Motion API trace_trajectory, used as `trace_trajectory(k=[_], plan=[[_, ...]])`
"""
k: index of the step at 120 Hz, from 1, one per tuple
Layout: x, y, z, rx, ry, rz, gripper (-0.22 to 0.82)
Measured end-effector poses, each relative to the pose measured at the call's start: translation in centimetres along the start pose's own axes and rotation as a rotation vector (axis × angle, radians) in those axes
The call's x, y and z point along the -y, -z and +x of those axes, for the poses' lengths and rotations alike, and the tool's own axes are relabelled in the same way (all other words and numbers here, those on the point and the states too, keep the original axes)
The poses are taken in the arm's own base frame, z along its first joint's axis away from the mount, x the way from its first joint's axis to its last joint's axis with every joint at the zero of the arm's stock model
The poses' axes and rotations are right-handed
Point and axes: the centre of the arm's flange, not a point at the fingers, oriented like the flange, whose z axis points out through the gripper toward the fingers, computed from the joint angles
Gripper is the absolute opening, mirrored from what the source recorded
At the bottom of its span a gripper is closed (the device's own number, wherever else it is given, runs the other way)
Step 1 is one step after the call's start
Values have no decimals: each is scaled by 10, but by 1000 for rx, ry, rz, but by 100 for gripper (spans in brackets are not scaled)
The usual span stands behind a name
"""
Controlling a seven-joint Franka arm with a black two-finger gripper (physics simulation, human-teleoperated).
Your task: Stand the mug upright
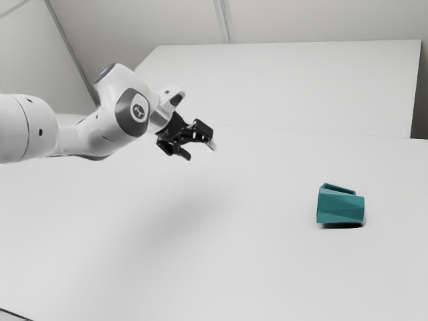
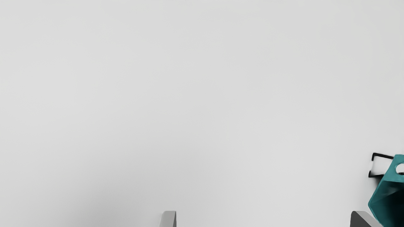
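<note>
The teal mug [image 1: 341, 208] lies on its side on the smooth, matte, pale bench [image 1: 254, 274], toward the exterior view's right, its body faceted with flat, angular planes. The black hand [image 1: 200, 151] is above the bench and well apart from the mug, its grey, blunt-tipped fingers [image 2: 168, 219] spread wide. The wrist view shows the mug's angular rim and dark hollow.

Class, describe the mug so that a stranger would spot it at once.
Start at the white table, then look from the black gripper toward the exterior view's right. There an angular mug lies on its side. Its teal color separates it from the mostly white arm.
</note>
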Motion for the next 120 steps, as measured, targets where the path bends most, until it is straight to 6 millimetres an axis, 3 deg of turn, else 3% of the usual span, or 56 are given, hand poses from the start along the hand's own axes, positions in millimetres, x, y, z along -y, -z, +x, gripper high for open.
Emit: trace_trajectory(k=[24, 76, 108, 120], plan=[[-53, -31, -22, -15, 146, -137, 60], [-103, -105, -71, 137, 48, -182, 58], [-119, -147, -32, 103, -43, -226, 57], [-133, -160, -32, 98, -89, -239, 57]])
